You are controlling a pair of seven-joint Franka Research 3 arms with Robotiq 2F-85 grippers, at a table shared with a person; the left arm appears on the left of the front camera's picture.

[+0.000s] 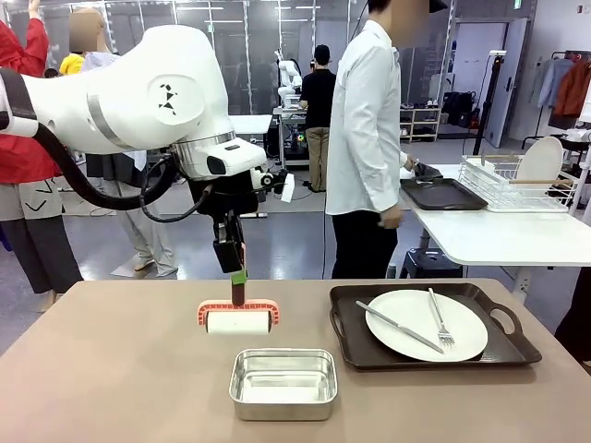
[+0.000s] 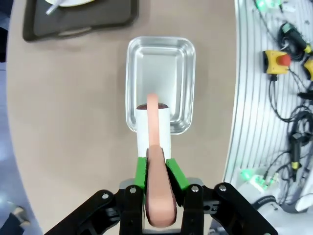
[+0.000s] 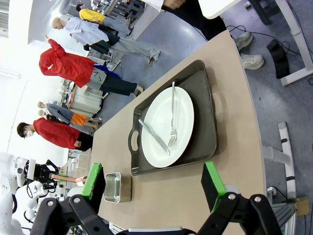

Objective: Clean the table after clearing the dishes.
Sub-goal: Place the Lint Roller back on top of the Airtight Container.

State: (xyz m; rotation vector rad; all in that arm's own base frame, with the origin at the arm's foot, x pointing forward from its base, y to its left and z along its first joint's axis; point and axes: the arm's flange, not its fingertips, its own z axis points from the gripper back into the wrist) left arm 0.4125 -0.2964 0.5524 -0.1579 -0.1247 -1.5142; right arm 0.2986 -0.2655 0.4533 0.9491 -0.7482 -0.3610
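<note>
For a clean pass, the coral-handled white cleaning roller (image 1: 237, 317) should be pressing flat on the matte taupe surface (image 1: 111, 369). The left pincer (image 1: 238, 275) is clamping narrowly on its handle mid-frame. The right pincer (image 3: 152, 182) is gaping wide, empty. A round white plate (image 1: 406, 309) on a dark brown tray (image 1: 351, 355) is sitting at right.

One pan (image 1: 283, 383), one roller (image 1: 238, 320) (pink-framed), one knife (image 1: 399, 327), one fork (image 1: 440, 319)

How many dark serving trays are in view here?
2. The near tray sits on the brown table, on the robot's right, holding a plate. The far tray lies on the white table beside the person, who may hide others.
</note>
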